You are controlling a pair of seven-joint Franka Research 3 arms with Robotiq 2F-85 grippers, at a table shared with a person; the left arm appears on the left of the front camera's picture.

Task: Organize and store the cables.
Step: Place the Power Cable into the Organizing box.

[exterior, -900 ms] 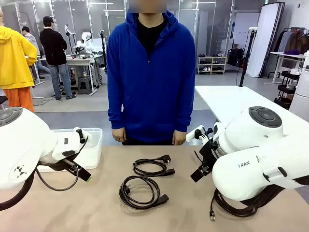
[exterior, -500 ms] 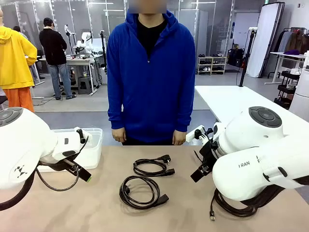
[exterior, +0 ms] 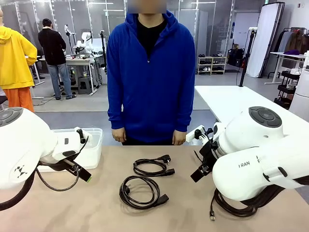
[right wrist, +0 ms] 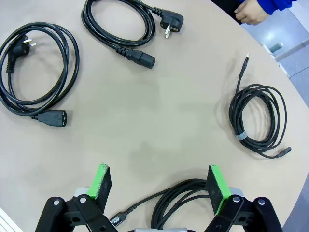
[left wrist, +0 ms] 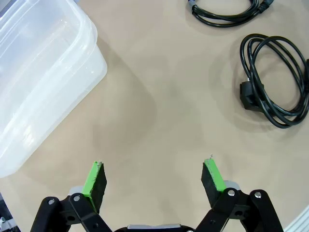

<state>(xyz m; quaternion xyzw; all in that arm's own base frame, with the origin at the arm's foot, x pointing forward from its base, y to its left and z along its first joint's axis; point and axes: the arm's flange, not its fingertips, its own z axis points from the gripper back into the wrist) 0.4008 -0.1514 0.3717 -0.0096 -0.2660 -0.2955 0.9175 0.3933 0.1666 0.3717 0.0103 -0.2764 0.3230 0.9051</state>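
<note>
Several black cables lie coiled on the tan table. In the front view one thick coil (exterior: 168,171) lies mid-table, a second (exterior: 162,198) nearer me, and a thin one (exterior: 236,209) under my right arm. My left gripper (left wrist: 154,169) hovers open over bare table, with two thick cables (left wrist: 275,79) off to its right. My right gripper (right wrist: 158,173) is open too, holding nothing. Below it lies a thin coil (right wrist: 178,198). Farther off are two thick coils (right wrist: 52,117) (right wrist: 142,59) and another thin coil (right wrist: 240,135). Both grippers (exterior: 82,173) (exterior: 199,171) hang low over the table.
A clear plastic bin (left wrist: 43,72) stands empty at the table's left (exterior: 94,145), beside my left gripper. A person in a blue hoodie (exterior: 150,82) stands at the far edge, hands down; one hand (right wrist: 251,9) shows past the table edge.
</note>
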